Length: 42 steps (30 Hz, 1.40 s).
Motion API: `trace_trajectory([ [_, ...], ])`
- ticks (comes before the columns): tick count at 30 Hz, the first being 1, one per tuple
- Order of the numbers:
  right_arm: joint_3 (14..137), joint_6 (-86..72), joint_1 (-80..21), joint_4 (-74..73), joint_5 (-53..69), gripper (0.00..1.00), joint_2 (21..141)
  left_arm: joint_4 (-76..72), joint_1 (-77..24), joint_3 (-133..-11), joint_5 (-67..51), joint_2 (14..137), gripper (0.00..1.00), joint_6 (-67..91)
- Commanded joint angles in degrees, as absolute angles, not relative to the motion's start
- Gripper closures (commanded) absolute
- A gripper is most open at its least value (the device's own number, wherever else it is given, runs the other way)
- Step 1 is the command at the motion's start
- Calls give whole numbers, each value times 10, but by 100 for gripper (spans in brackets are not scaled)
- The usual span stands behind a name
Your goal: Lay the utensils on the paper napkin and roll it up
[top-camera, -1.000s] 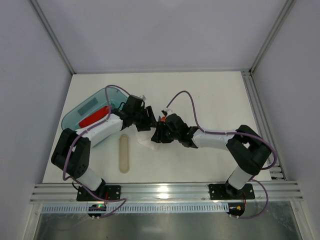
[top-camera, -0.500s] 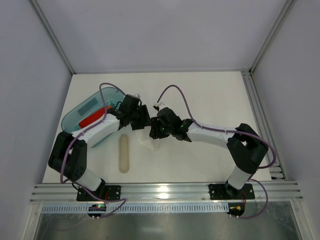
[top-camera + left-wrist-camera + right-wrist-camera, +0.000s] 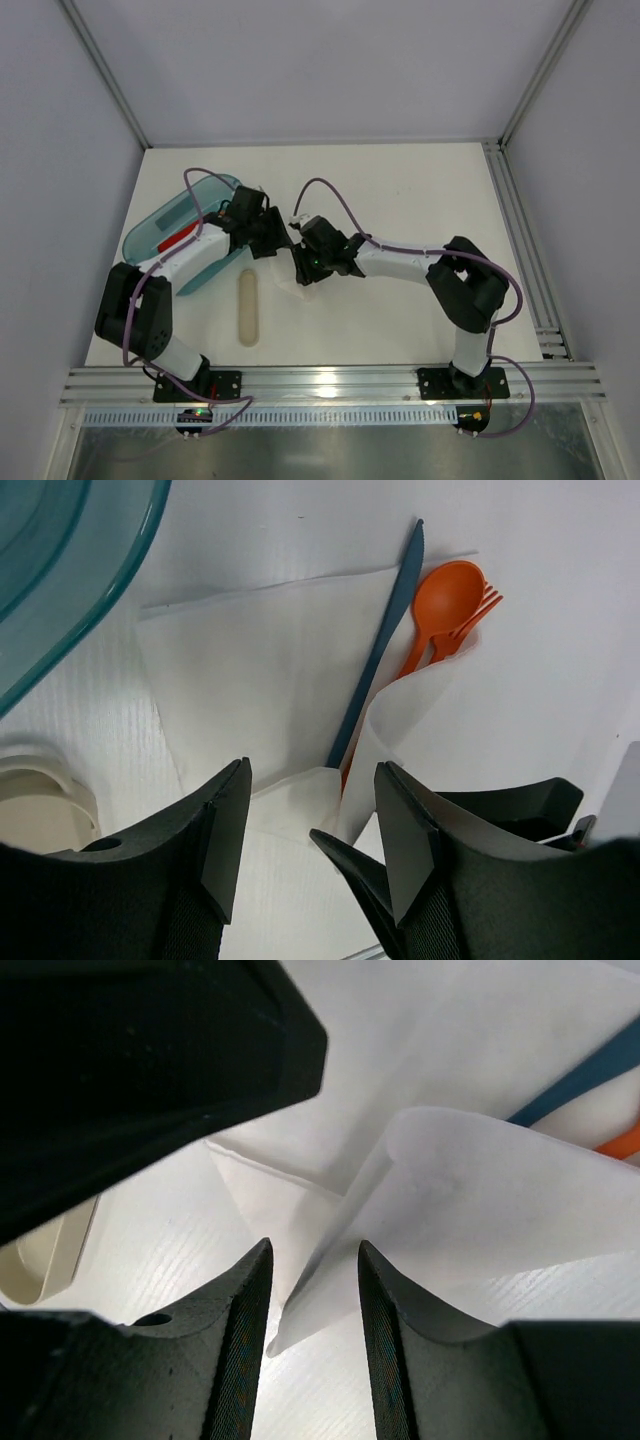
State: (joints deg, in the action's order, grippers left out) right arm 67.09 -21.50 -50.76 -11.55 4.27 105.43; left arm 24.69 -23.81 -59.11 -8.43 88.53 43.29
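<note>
the paper napkin (image 3: 250,670) lies on the white counter (image 3: 420,190) just beside the teal tray (image 3: 50,540), between the two claws. three utensils rest on it in a close bundle: a slim blue one (image 3: 388,630), its tip reaching past the napkin's far edge, and beside it an orange spoon (image 3: 450,588) with an orange fork (image 3: 487,598) under it, their heads at the napkin's far corner. one side of the napkin is lifted into a curved flap that stands over the utensils' handles and hides their lower ends.

the left claw (image 3: 312,780) hangs above the napkin's near part with its fingers spread wide and nothing between them. the right claw (image 3: 313,1250) is low at the flap, fingers partly spread, and the flap's edge runs through the gap between them; a gap shows on each side of the paper, and whether a finger touches it i cannot tell.

a long beige piece (image 3: 248,308) lies on the counter nearer the arm bases, and something red (image 3: 183,238) sits in the tray.
</note>
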Motion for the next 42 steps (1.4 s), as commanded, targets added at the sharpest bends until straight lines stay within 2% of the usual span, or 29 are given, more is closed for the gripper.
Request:
trace_trajectory([
  [1, 715, -168, -527, -134, 46, 58, 1070, 232, -233, -600, -125, 870, 44, 436],
  [8, 710, -144, -541, -142, 4, 58, 1078, 179, -234, -578, -215, 895, 47, 424],
  [18, 688, -136, -541, -125, -17, 59, 1061, 123, -238, -527, -236, 910, 51, 432],
  [32, 617, -151, -541, -65, -8, 53, 985, 142, -240, -532, -184, 921, 55, 429],
  [42, 579, -169, -521, -19, 64, 50, 952, 172, -239, -554, -149, 926, 56, 419],
])
